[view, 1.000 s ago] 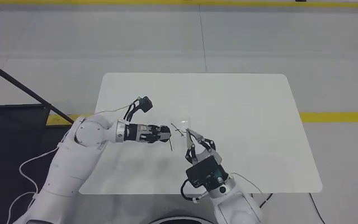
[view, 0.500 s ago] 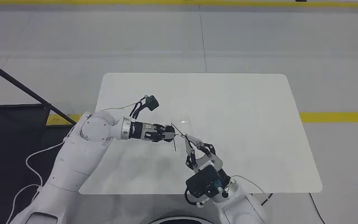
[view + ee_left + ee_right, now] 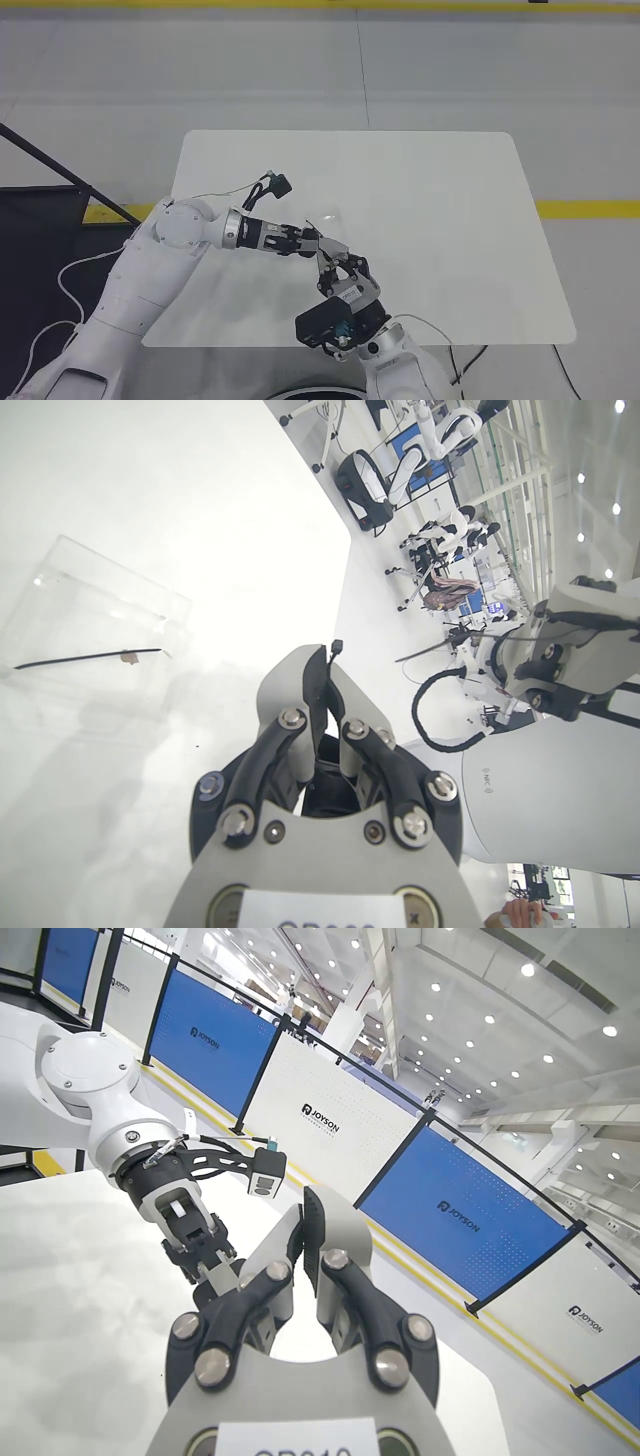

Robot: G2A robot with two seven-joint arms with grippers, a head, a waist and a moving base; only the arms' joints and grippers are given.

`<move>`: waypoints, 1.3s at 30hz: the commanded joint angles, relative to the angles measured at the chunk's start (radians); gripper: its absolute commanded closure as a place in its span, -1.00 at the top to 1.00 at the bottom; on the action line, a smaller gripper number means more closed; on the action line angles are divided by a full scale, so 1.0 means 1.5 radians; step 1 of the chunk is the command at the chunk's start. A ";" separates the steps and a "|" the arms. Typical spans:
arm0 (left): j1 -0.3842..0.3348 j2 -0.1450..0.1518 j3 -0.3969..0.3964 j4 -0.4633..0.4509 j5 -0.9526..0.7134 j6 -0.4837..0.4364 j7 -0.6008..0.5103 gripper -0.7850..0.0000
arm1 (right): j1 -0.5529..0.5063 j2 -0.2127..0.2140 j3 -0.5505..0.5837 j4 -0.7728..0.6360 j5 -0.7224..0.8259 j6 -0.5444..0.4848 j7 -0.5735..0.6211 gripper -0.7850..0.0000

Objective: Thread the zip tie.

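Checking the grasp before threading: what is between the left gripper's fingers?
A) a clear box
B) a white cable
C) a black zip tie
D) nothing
C: the left gripper has its fingers shut on the black zip tie, whose head pokes out past the fingertips.

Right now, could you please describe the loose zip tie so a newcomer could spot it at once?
On the white table, near the left tool, sits a clear plastic box. The loose zip tie is the thin black strip lying flat at that box, untouched; the other tie is pinched in the left tool.
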State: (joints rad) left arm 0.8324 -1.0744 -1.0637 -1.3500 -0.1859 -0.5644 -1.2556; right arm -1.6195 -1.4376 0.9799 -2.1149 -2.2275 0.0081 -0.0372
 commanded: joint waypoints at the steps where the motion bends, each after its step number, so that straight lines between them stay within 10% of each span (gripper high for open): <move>1: 0.000 0.000 0.000 0.000 0.001 0.000 0.000 -1.00 | 0.004 0.000 -0.002 0.003 -0.002 0.002 0.006 -1.00; 39: 0.000 0.000 0.000 0.000 0.001 0.000 0.000 -1.00 | 0.037 -0.001 -0.026 0.028 -0.022 0.029 0.055 -1.00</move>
State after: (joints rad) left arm 0.8327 -1.0743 -1.0641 -1.3504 -0.1851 -0.5646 -1.2554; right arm -1.5644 -1.4389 0.9410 -2.0733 -2.2616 0.0529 0.0454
